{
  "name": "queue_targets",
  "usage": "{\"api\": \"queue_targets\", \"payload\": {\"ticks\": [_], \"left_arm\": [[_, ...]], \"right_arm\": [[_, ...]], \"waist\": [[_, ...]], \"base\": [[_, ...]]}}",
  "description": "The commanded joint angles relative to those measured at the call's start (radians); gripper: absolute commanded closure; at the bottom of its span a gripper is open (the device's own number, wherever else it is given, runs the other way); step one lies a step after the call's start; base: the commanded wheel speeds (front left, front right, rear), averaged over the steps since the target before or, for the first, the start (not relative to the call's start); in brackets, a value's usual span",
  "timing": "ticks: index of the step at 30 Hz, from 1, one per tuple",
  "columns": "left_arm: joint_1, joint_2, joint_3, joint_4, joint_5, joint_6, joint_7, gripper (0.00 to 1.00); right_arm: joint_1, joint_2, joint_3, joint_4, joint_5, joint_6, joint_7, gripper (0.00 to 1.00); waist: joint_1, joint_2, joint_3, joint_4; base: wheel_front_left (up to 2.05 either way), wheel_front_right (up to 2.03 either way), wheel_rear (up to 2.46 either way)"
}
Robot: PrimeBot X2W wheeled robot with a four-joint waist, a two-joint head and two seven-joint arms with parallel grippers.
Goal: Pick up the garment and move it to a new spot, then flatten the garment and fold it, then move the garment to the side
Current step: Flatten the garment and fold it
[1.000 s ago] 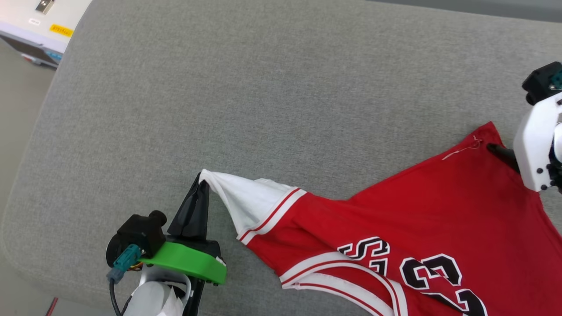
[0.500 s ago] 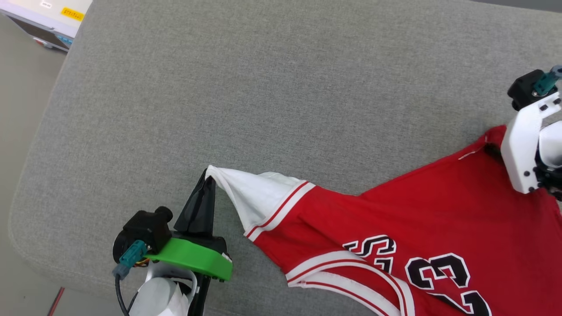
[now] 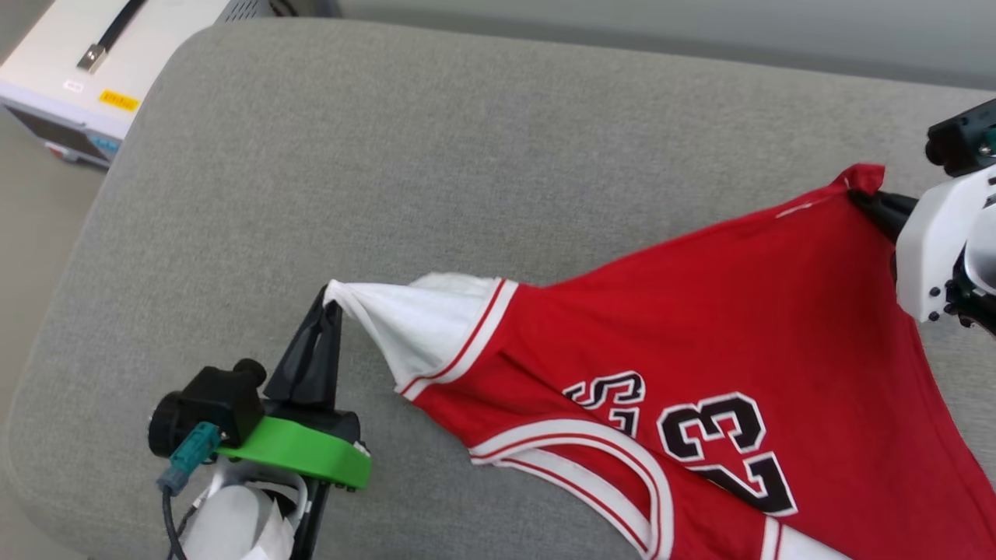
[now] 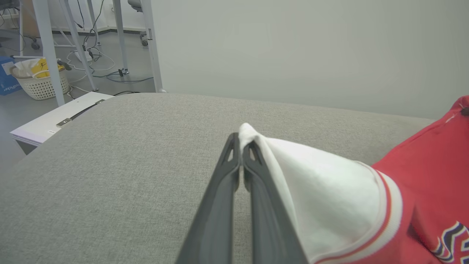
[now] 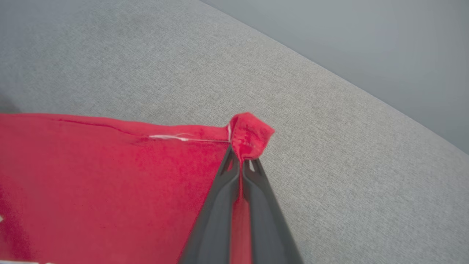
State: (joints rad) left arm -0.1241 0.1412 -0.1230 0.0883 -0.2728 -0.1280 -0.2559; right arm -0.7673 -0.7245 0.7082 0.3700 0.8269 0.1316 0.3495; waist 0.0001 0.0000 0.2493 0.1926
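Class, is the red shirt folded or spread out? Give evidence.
Spread, not folded: the garment is stretched out between the left hand, shut on its white sleeve, and the right hand, shut on a red corner.

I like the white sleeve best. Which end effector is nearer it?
Left. The left end effector pinches the white sleeve; the right end effector grips the garment at its far red corner.

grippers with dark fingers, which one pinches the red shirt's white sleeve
The left gripper, shut on the tip of the white sleeve; the right gripper is shut on a red corner of the shirt.
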Motion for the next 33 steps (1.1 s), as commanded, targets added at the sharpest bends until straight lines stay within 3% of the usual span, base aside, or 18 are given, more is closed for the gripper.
{"api": "queue_targets", "payload": {"ticks": [1,10,19,33], "left_arm": [[-0.022,0.021,0.004,-0.014,0.011,-0.003,-0.006,1.00],[-0.176,0.128,-0.011,-0.086,0.011,-0.003,0.027,1.00],[-0.440,0.225,-0.050,-0.170,-0.009,-0.003,0.116,1.00],[-0.836,0.228,-0.128,-0.123,-0.054,-0.003,0.171,1.00]], "right_arm": [[0.016,-0.009,-0.016,-0.012,0.005,-0.001,-0.037,1.00],[0.032,-0.039,-0.113,-0.117,0.002,-0.001,-0.159,1.00],[0.035,-0.035,-0.274,-0.272,-0.028,-0.001,-0.163,1.00],[-0.053,0.071,-0.466,-0.386,-0.165,-0.001,-0.088,1.00]], "waist": [[-0.0001,0.0000,-0.058,-0.044],[-0.0001,0.0000,-0.118,-0.100],[-0.0001,0.0000,-0.125,-0.146],[-0.0001,0.0000,0.015,-0.172]], "base": [[0.00,0.00,0.00],[0.00,0.00,0.00],[0.00,0.00,0.00],[0.00,0.00,0.00]]}}
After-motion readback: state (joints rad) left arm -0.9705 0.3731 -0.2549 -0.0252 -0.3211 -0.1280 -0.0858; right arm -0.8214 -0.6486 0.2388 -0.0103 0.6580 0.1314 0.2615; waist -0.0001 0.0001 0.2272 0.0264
